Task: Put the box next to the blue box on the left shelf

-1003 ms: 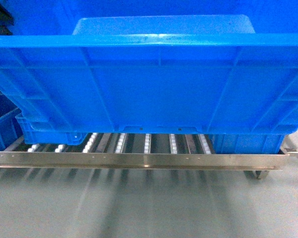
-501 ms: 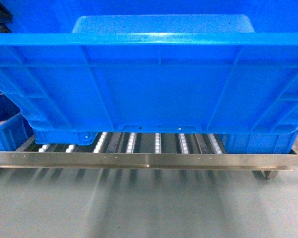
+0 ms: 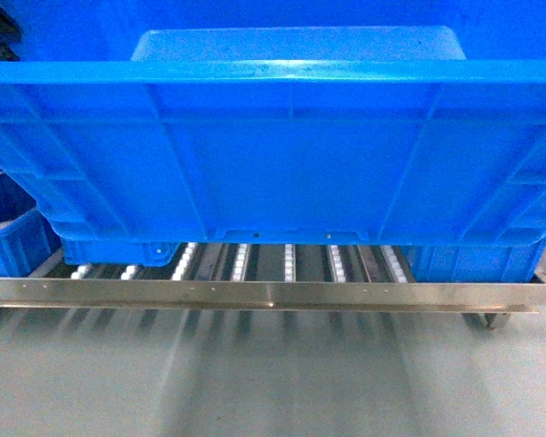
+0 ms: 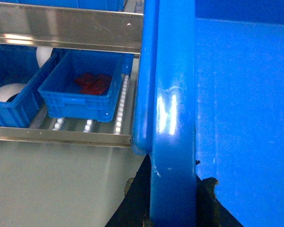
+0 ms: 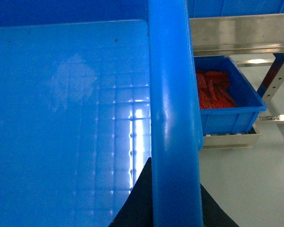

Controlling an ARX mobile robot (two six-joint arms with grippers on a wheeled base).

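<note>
The box (image 3: 273, 155), a large bright-blue ribbed crate, fills the head view and hangs just above the left shelf (image 3: 288, 261), a roller rack with white wheels. My left gripper (image 4: 173, 191) is shut on the box's left rim (image 4: 173, 94), one black finger on each side. My right gripper (image 5: 175, 194) is shut on its right rim (image 5: 173, 94) the same way. A smaller blue box (image 4: 80, 92) with red parts sits on the rollers just left of the crate. Only part of the left gripper shows in the head view, at the top left edge.
The rack's steel front rail (image 3: 255, 293) runs below the crate. Another blue bin (image 3: 7, 241) stands at far left, one with white rolls (image 4: 12, 97) too. A bin of red parts (image 5: 225, 101) sits right of the crate. Grey floor (image 3: 273, 382) lies in front.
The rack and its bins slid a little to the right in the head view during the first half second. Since then almost nothing has moved. Both grips are unchanged.
</note>
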